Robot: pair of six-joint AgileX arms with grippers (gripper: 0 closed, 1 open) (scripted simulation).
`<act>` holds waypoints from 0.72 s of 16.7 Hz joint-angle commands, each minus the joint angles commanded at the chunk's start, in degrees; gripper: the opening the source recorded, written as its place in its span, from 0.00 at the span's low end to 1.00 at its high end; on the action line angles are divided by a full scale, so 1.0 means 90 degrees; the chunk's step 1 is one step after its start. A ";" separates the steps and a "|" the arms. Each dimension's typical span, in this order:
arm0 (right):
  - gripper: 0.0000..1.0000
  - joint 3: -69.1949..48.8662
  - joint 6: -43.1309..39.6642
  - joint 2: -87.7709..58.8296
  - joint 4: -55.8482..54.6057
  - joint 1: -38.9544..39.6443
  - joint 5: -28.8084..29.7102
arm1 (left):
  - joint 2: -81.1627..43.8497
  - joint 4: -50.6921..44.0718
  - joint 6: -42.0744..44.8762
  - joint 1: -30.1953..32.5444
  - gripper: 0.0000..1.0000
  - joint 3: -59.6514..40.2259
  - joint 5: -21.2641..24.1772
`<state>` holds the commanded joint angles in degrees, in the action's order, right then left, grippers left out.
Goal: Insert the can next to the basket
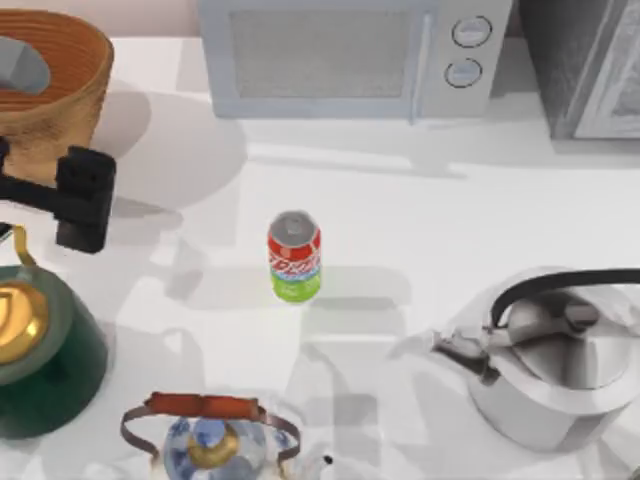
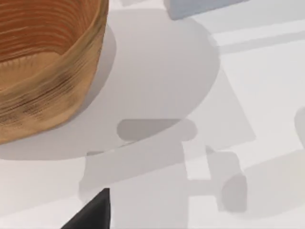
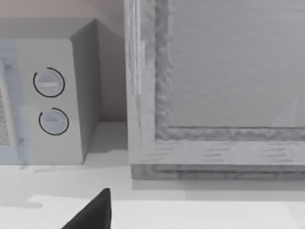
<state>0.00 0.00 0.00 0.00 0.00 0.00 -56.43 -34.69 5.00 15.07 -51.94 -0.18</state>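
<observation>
- The can [image 1: 294,256] is standing upright near the middle of the table [image 1: 450,215], its silver top facing up, so its long axis is running vertically; nothing is touching it.
- The basket [image 1: 58,95] is sitting at the table's far left corner, well apart from the can, with bare tabletop between them.
- The left gripper [image 1: 84,198] is hanging over the left edge of the table, just in front of the basket and between it and the green kettle [image 1: 40,350]. The can is lying toward the table's middle from it, a clear sideways reach.
- In the left wrist view, the basket's woven wall [image 2: 47,86] is showing beside open tabletop, with one dark fingertip [image 2: 93,212] poking into the picture; I cannot tell how the left jaws are standing.
- The right arm is sitting parked toward the far right corner: its wrist view is looking at the microwave [image 3: 52,100] and a grey cabinet [image 3: 214,95], with a dark fingertip [image 3: 93,212] at the picture's edge. I cannot tell its jaw state either.
- Judging by position, the left arm is the nearer one to both can and basket, so the coming move is likely turning on a top-down approach to the upright can.
- The silver kettle [image 1: 550,360] at the near right and the patterned teapot [image 1: 212,435] at the near edge are standing clear of that path.
</observation>
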 joint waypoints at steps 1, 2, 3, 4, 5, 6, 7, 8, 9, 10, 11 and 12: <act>1.00 0.0000 0.0000 0.0000 0.0000 0.0000 0.0000 | -0.0614 -0.0379 0.0054 0.0166 1.00 -0.0560 0.0001; 1.00 0.0000 0.0000 0.0000 0.0000 0.0000 0.0000 | -0.1225 -0.0754 0.0108 0.0331 1.00 -0.1116 0.0004; 1.00 0.0000 0.0000 0.0000 0.0000 0.0000 0.0000 | -0.1827 -0.1125 0.0160 0.0494 1.00 -0.1665 0.0006; 1.00 0.0000 0.0000 0.0000 0.0000 0.0000 0.0000 | -0.2418 -0.1490 0.0212 0.0656 1.00 -0.2206 0.0009; 1.00 0.0000 0.0000 0.0000 0.0000 0.0000 0.0000 | -0.2997 -0.1846 0.0263 0.0814 1.00 -0.2736 0.0013; 1.00 0.0000 0.0000 0.0000 0.0000 0.0000 0.0000 | -0.3561 -0.2194 0.0313 0.0968 1.00 -0.3251 0.0016; 1.00 0.0000 0.0000 0.0000 0.0000 0.0000 0.0000 | -0.4108 -0.2531 0.0362 0.1117 1.00 -0.3749 0.0020; 1.00 0.0000 0.0000 0.0000 0.0000 0.0000 0.0000 | -0.4627 -0.2851 0.0408 0.1260 1.00 -0.4221 0.0024; 1.00 0.0000 0.0000 0.0000 0.0000 0.0000 0.0000 | -0.5121 -0.3156 0.0453 0.1395 1.00 -0.4669 0.0027; 1.00 0.0000 0.0000 0.0000 0.0000 0.0000 0.0000 | -0.5586 -0.3443 0.0495 0.1522 1.00 -0.5090 0.0030; 1.00 0.0000 0.0000 0.0000 0.0000 0.0000 0.0000 | -0.6020 -0.3712 0.0535 0.1641 1.00 -0.5483 0.0033; 1.00 0.0000 0.0000 0.0000 0.0000 0.0000 0.0000 | -0.6418 -0.3958 0.0572 0.1751 1.00 -0.5844 0.0035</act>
<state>0.00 0.00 0.00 0.00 0.00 0.00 -114.20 -70.32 10.15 30.83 -104.53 0.13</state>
